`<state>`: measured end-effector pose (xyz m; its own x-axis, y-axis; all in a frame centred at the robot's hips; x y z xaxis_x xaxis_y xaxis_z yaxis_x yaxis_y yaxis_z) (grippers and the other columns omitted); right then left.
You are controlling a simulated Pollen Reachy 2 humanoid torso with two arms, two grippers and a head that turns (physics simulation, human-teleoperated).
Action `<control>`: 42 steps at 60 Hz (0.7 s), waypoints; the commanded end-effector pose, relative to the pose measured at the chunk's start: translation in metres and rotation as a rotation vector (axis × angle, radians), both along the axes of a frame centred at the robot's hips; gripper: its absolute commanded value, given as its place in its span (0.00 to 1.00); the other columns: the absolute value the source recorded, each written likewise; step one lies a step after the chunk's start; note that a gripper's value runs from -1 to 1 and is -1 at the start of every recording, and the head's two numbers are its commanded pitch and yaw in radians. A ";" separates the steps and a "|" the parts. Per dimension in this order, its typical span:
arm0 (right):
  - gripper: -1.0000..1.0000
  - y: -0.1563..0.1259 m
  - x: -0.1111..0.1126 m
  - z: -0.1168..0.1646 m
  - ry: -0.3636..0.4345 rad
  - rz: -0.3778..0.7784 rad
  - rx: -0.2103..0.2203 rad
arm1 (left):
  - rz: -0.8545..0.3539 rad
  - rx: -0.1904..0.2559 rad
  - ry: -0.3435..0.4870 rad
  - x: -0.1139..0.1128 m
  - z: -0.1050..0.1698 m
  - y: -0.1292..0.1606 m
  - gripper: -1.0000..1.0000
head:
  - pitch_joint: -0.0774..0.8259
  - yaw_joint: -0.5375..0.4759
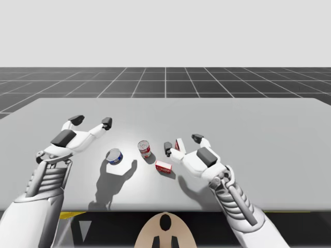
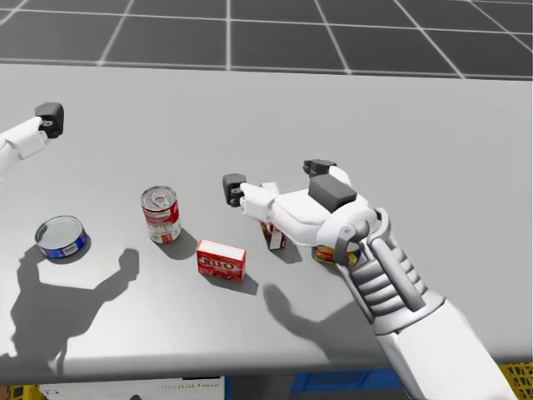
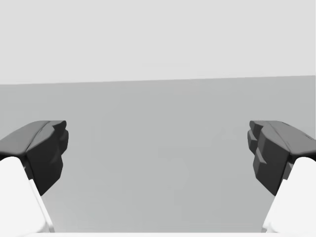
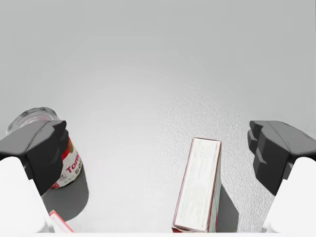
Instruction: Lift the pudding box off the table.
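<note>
My right gripper point(image 1: 182, 143) hangs over the middle of the bench point(image 1: 258, 134) with its fingers spread wide. The pudding box point(image 4: 195, 187) stands on a narrow side on the bench. In the right wrist view it is between the two fingers, apart from both, and nearer to the finger that is farther from the red-white can point(image 4: 71, 165). Neither finger touches the box. In the head view the box point(image 2: 273, 237) is partly covered by the right gripper point(image 2: 276, 177) above it.

The red-white can point(image 2: 161, 213) stands upright just beside the gripper, on its left side. A red box point(image 2: 221, 259) stands on a narrow side in front of this can, near the pudding box but apart from it. A low blue can point(image 2: 61, 236) stands further to the left, well apart from the pudding box.

My left gripper point(image 1: 92, 121) is over the left part of the bench, behind the blue can point(image 1: 114, 156), and far from the other things. Its fingers are also spread wide, and in the left wrist view there is only bare bench between them point(image 3: 158, 153).
</note>
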<state>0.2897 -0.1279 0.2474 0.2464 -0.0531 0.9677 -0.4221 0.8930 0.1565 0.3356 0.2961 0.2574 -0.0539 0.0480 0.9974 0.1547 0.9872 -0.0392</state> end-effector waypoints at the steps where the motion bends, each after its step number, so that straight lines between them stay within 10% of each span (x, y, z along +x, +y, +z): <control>1: 0.00 0.021 0.006 -0.018 0.331 -0.147 -0.131 | 0.000 0.002 -0.004 -0.001 0.001 0.000 0.00 | 0.77 0.43; 42: 0.00 0.034 0.059 -0.046 0.545 -0.197 -0.319 | 0.000 -0.017 -0.009 -0.004 0.005 0.002 0.00 | 0.77 0.44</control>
<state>0.3434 -0.1138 0.2045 0.3536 0.0671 0.9330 -0.3228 0.9449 0.0544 0.3319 0.2974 0.2614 -0.0625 0.0610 0.9962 0.1555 0.9865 -0.0506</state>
